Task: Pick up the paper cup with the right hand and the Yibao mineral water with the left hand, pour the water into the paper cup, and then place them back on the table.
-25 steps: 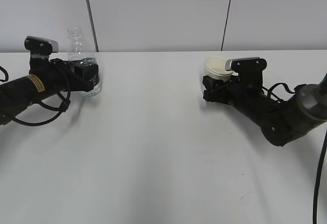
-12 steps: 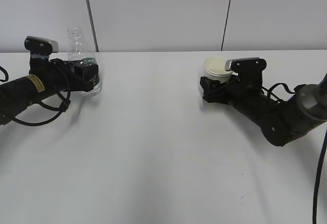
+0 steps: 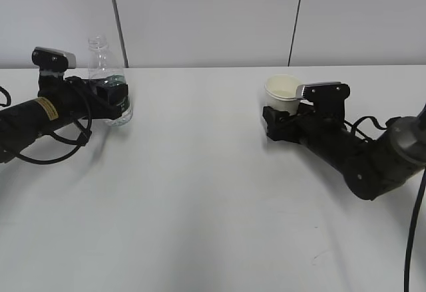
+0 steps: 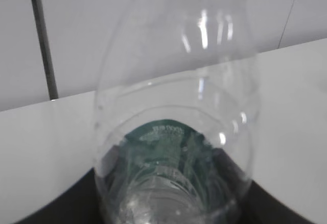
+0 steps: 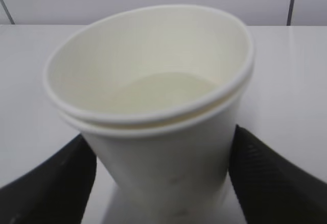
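We see the bottle (image 3: 108, 79) standing upright near the far left edge of the table (image 3: 200, 192), a matte white surface. It is clear thin plastic with a ribbed, rounded shoulder, a narrow open neck and a dark green label low on its body. Our left gripper (image 3: 114, 98) lies low along the table with its black fingers pinching the bottle at the label.

Toward the far right of the table we see the cup (image 3: 282, 91), smooth white paper, tapered, with a rolled rim and a cream inside. In the right wrist view its rim shows a double line. Our right gripper (image 3: 274, 120) is open around the cup's lower wall, a black ribbed finger (image 5: 265, 175) on each side.
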You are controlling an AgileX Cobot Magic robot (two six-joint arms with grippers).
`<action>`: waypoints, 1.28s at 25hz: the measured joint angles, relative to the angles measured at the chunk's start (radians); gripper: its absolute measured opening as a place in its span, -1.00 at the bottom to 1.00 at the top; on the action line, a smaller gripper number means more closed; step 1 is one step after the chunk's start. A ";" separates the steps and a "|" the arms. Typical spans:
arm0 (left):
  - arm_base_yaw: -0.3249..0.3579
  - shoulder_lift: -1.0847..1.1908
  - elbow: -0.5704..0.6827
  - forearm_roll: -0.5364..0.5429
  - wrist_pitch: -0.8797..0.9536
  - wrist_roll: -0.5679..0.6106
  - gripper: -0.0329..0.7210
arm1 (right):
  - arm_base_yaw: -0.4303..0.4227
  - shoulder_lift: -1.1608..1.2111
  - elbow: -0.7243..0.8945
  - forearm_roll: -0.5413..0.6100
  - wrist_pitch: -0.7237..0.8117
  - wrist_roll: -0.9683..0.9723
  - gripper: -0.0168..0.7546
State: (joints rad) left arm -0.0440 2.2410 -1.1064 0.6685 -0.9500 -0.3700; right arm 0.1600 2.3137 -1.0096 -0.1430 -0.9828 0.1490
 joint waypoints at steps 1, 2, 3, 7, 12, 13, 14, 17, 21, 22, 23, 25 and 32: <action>0.000 0.000 0.000 -0.001 0.000 0.000 -0.05 | 0.000 0.000 0.007 0.000 -0.013 0.000 0.66; 0.000 0.000 0.000 -0.003 0.000 0.000 -0.05 | 0.000 0.000 0.014 0.000 -0.024 0.000 0.65; 0.000 0.000 0.000 -0.003 0.000 0.000 -0.05 | 0.000 0.000 0.019 0.000 -0.031 0.000 0.64; 0.000 0.000 0.000 -0.006 0.000 0.000 -0.05 | 0.000 -0.009 0.052 0.002 -0.047 0.000 0.63; 0.000 0.000 0.000 -0.007 0.000 0.000 -0.05 | 0.000 -0.056 0.096 0.002 -0.051 0.000 0.60; 0.000 0.000 0.000 -0.008 0.000 0.000 -0.05 | 0.000 -0.062 0.103 0.002 -0.051 0.000 0.59; 0.000 0.000 0.000 -0.008 0.000 0.000 -0.05 | 0.000 -0.070 0.111 0.002 -0.053 0.000 0.59; 0.000 0.000 0.000 -0.008 0.000 0.000 -0.05 | 0.000 -0.100 0.141 0.002 -0.057 0.000 0.59; 0.000 0.000 0.000 -0.009 0.000 0.000 -0.05 | 0.000 -0.146 0.200 0.002 -0.077 0.000 0.59; 0.000 0.000 0.000 -0.009 0.000 0.000 -0.05 | 0.000 -0.161 0.219 0.002 -0.081 0.000 0.59; 0.000 0.000 0.000 -0.009 0.000 0.000 -0.05 | 0.000 -0.177 0.239 0.002 -0.084 0.000 0.59; 0.000 0.000 0.000 -0.009 0.001 0.000 -0.05 | 0.000 -0.210 0.273 0.002 -0.086 -0.002 0.59; 0.000 0.000 0.000 -0.009 -0.001 0.000 0.05 | 0.000 -0.323 0.354 0.002 -0.092 -0.032 0.59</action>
State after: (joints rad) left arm -0.0440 2.2410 -1.1064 0.6592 -0.9509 -0.3700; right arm 0.1600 1.9903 -0.6556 -0.1411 -1.0746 0.1167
